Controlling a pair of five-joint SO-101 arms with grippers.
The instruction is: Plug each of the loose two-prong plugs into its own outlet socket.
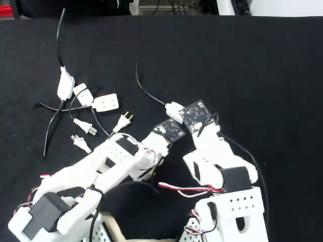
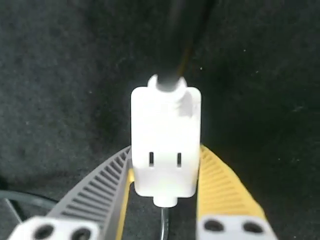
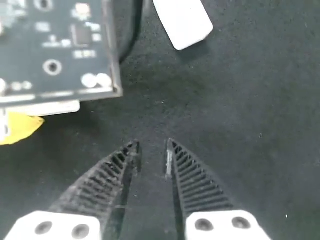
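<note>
Centrally on the black table [image 1: 262,75], the left gripper [image 2: 165,156] is clamped on a white outlet socket [image 2: 166,134]. Its grey finger [image 2: 107,176] presses one side of the body and its yellow finger [image 2: 218,175] the other. The socket's two slots face the wrist camera, and its black cord [image 1: 146,91] leaves the near end and runs back between the fingers.

The right gripper [image 3: 151,150] hangs just beside the left one over bare cloth. Its ribbed black fingers are a narrow gap apart and hold nothing. In its own view the end of another white socket lies ahead, and the left arm's circuit board [image 3: 55,50] sits close to one side.

Most of the other pieces lie together toward the left edge, well apart from both grippers. A long white connector [image 1: 65,83] lies farthest out, its cord running toward the far left corner; whether it is a plug seated in a socket I cannot tell. Just beside it lie a small tilted socket [image 1: 83,94] and a wider socket [image 1: 106,102], touching or nearly so. Nearer the arms lie three loose two-prong plugs. One plug [image 1: 123,121] is closest to the middle, a second plug [image 1: 85,126] sits left of it, and a third plug [image 1: 81,143] lies nearest the front edge. Thin black cords cross among them.
</note>
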